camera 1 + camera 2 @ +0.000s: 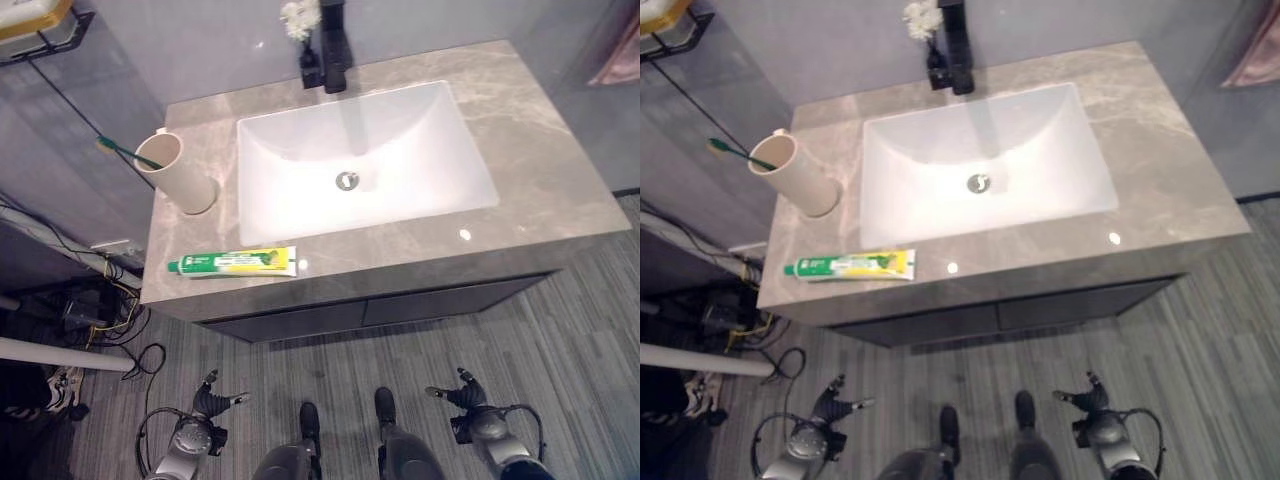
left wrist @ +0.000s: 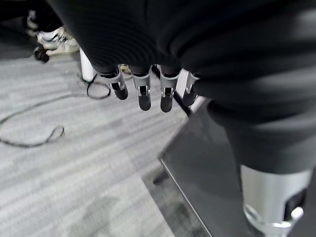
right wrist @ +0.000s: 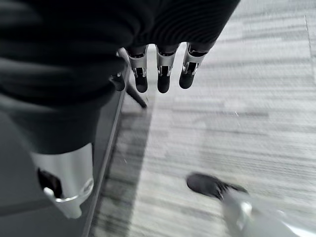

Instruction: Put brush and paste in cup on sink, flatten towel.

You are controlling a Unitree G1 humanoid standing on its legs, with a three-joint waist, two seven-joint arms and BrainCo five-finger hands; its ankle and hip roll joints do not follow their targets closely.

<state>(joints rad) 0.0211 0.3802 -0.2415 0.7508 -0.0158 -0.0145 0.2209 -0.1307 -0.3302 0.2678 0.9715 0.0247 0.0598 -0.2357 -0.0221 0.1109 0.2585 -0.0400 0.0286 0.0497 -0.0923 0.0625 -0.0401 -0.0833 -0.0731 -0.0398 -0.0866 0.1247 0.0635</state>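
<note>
1. Below, at the lower left of the left eye view, we see the left hand (image 1: pixel 203 403) hanging low over the grey striped floor (image 1: pixel 420 350), in front of the cabinet; its fingers (image 2: pixel 144 94) hang straight and a little apart in its wrist view, holding nothing.
2. At the lower right we see the right hand (image 1: pixel 462 391), also low over the floor; its fingers (image 3: pixel 163 74) are straight and relaxed, side by side, empty.
3. Up on the grey marbled counter (image 1: pixel 540 170), we find the beige cup (image 1: pixel 176 170) at the left of the frame, beside the white basin (image 1: pixel 360 160), standing upright.
4. We see the green-handled toothbrush (image 1: pixel 122 150) already in the cup, its head sticking out toward the upper left.
5. Nearer the front edge, left of centre, the green and yellow toothpaste tube (image 1: pixel 232 263) lies flat on the counter, apart from the cup, cap pointing left.
6. At the top centre a black tap (image 1: pixel 334 50) stands behind the basin, with a small vase of white flowers (image 1: pixel 300 25) just beside it.
</note>
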